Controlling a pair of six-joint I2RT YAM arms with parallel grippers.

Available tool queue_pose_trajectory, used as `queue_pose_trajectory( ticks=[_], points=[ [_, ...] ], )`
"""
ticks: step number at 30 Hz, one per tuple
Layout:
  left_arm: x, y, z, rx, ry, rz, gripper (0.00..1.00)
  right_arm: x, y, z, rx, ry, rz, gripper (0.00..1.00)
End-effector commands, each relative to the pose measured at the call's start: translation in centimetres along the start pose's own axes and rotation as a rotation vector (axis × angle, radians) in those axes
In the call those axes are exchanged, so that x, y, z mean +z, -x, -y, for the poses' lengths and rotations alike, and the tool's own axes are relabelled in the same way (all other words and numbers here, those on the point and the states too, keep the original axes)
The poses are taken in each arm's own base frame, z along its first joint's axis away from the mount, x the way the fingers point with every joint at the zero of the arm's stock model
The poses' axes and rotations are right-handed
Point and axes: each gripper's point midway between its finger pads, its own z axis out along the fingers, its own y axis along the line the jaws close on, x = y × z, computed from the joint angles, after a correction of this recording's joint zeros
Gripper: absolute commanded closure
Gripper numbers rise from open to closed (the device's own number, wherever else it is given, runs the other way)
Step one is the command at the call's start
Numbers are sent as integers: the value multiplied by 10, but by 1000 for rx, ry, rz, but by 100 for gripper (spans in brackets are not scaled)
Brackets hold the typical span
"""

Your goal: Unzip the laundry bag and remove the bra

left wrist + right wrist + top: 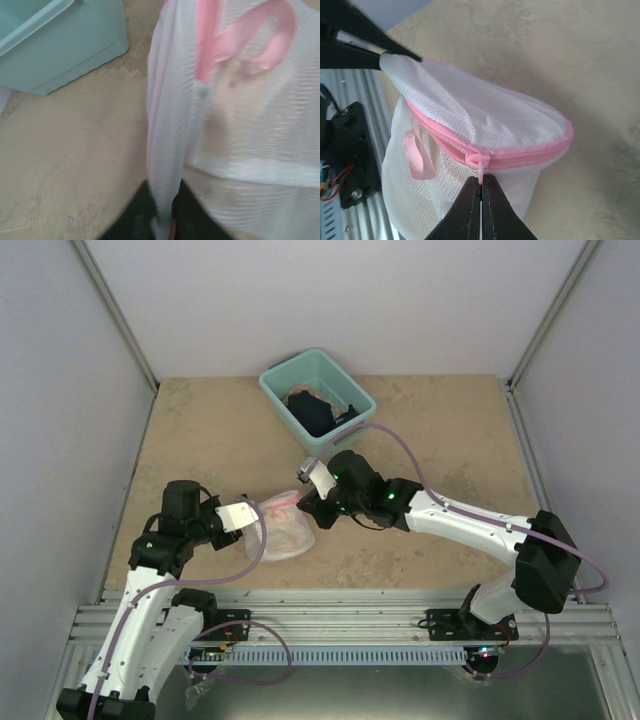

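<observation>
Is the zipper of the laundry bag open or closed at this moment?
Closed, as far as visible: the zipper of the laundry bag shows no gap beside its slider. The right gripper pinches the pull tab.

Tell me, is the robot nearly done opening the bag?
Only just starting. Done: the left jaws pinch the mesh edge of the laundry bag. In hand: the right jaws are shut on the pink zipper pull, but the zipper looks closed all along. Left: slide it open and take out the bra.
</observation>
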Motion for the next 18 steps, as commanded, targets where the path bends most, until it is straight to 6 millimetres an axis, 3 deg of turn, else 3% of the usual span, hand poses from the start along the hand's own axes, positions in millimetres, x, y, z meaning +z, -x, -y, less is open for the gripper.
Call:
queue_pose_trajectory(
  ticks=[1, 2, 3, 6, 12, 15, 18],
  points=[
    [-3, 5, 16, 27, -68, 36, 65, -4, -1, -20, -29, 121, 12, 99],
    [-5, 8, 21, 29, -97, 56, 51, -3, -2, -22, -30, 131, 9, 99],
    [-8, 12, 27, 27, -128, 76, 44, -1, -3, -26, -34, 142, 8, 99],
    [-23, 34, 38, -5, -209, 165, 31, 2, -2, -38, -49, 174, 12, 100],
    [-55, 76, 42, -115, -311, 297, 21, 2, 9, -51, -49, 197, 47, 100],
    [-54, 88, 30, -279, -310, 333, 21, -1, 15, -57, -56, 201, 65, 99],
    [-51, 91, 24, -334, -302, 350, 22, -4, 21, -59, -48, 195, 81, 99]
  ],
)
